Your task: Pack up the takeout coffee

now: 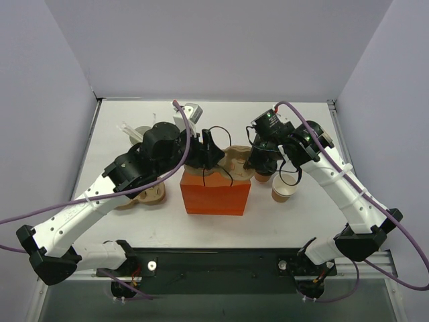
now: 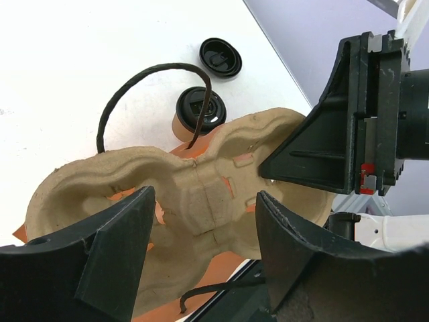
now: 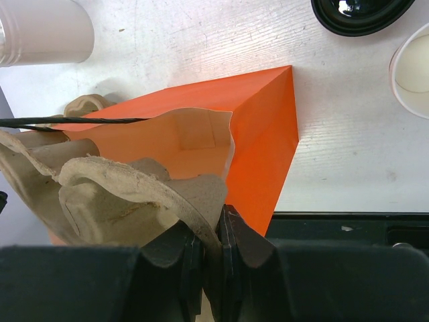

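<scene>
The takeout coffee [image 2: 199,111], a small tan cup with a black lid, stands on the table just beyond the orange bag [image 1: 215,194]. In the top view it [image 1: 263,176] is mostly hidden under my right gripper. My right gripper [image 3: 208,258] is shut on the rim of a tan pulp cup carrier [image 3: 114,194] and holds it over the bag's open mouth [image 3: 201,144]. My left gripper [image 2: 201,251] is open and empty, hovering over the carrier's middle [image 2: 201,194] with one finger on each side of it.
A lidless tan cup [image 1: 284,190] stands right of the bag. A loose black lid [image 2: 220,56] lies beyond the coffee. A white cup of stirrers [image 3: 41,28] stands at the back left. A second pulp carrier [image 1: 146,195] lies left of the bag.
</scene>
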Motion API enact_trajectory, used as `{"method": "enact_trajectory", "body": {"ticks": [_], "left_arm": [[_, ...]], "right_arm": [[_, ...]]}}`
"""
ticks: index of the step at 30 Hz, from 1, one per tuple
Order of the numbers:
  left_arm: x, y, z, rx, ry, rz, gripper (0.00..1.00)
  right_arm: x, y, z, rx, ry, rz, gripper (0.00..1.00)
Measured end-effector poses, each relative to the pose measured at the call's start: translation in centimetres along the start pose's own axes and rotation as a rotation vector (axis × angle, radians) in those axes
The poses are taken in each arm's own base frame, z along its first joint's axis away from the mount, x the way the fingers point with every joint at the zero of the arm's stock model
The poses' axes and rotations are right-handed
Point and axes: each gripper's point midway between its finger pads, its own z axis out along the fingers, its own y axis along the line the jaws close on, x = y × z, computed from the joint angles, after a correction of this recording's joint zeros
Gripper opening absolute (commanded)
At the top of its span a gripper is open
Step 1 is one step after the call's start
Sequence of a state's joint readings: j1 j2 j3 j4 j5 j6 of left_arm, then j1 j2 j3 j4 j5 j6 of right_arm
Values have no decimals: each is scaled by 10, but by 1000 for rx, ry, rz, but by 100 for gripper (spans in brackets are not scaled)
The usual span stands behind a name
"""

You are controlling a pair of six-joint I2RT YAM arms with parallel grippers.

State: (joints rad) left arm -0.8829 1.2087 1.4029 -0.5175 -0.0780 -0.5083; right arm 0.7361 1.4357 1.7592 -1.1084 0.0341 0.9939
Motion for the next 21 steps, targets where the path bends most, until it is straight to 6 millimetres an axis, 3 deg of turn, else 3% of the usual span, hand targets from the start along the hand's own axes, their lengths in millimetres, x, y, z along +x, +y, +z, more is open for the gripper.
{"method": "enact_trajectory", "body": {"ticks": [11, 21], "left_arm": [[-19, -8, -9, -2, -21, -14, 65], [10, -12, -6, -8, 58, -40, 65]], "right_arm": [[3, -2, 2, 5, 6, -6, 6], [5, 0, 1, 0, 6, -10, 6]]}}
